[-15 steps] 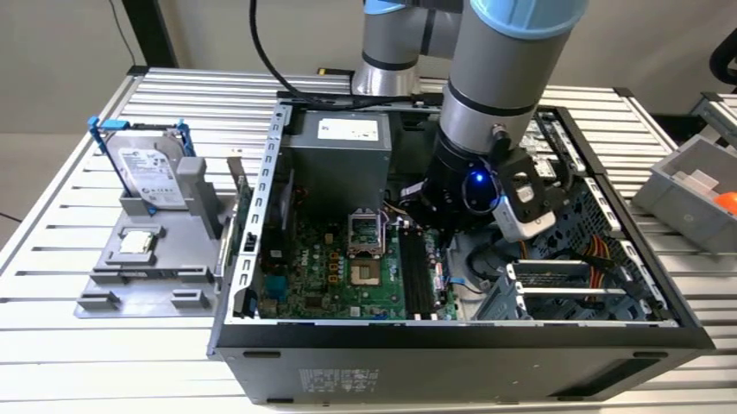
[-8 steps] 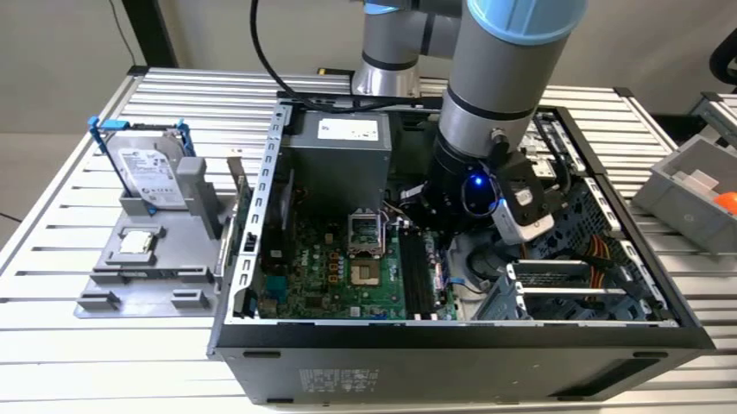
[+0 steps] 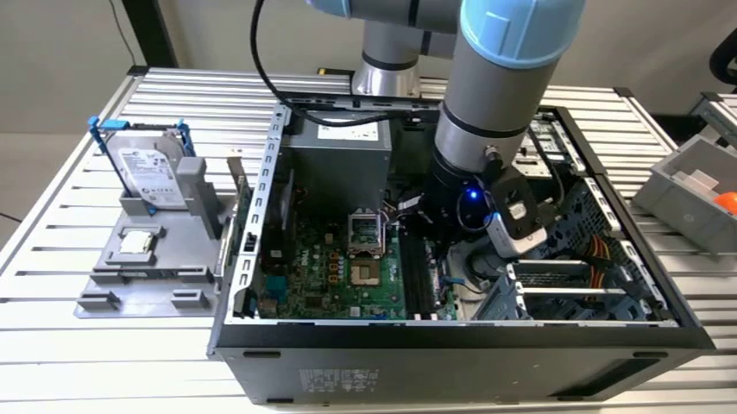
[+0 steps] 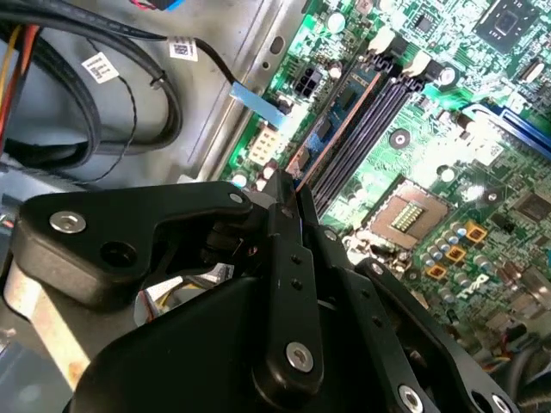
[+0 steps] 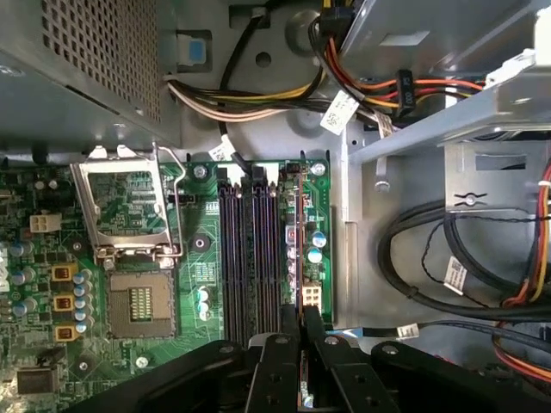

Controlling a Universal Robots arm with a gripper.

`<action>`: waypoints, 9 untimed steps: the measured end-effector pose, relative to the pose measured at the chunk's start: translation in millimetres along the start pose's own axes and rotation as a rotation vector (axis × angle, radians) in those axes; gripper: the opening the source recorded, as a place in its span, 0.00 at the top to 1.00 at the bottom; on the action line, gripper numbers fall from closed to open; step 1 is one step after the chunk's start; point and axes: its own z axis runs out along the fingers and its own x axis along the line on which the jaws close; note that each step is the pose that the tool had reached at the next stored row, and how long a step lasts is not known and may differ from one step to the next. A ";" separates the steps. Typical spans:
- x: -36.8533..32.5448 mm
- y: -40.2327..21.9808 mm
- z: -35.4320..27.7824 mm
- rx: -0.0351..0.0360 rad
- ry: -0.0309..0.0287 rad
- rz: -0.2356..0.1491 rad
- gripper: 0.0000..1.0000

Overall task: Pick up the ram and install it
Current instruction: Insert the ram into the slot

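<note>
The ram [image 5: 298, 245] shows edge-on as a thin strip. It runs along the outermost black memory slot of the green motherboard [image 5: 198, 249], beside the other memory slots [image 5: 248, 258]. In the second wrist view the ram [image 4: 340, 120] is a thin blue and copper edge leading away from the fingers. My gripper [image 5: 301, 317] is shut on the near end of the stick, its black fingers [image 4: 280, 202] pressed together around it. I cannot tell whether the stick sits fully in the slot. In the exterior view the gripper [image 3: 444, 250] is low inside the open computer case [image 3: 461, 336].
An open processor socket [image 5: 138, 297] lies beside the slots. Bundled cables [image 5: 284, 86] and a metal drive cage [image 5: 430, 129] crowd the other side. Outside the case, a grey stand [image 3: 150, 259] holds a hard drive [image 3: 150, 172] and a small silver chip [image 3: 138, 243]. A grey bin [image 3: 691, 185] sits at the exterior view's right.
</note>
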 end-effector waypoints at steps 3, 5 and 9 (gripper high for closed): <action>2.0 -0.2 4.1 -0.0001 0.0000 -0.003 1.00; 3.4 -0.3 5.7 -0.0004 0.0001 -0.006 1.00; 5.6 -1.0 9.0 -0.0006 0.0002 -0.016 1.00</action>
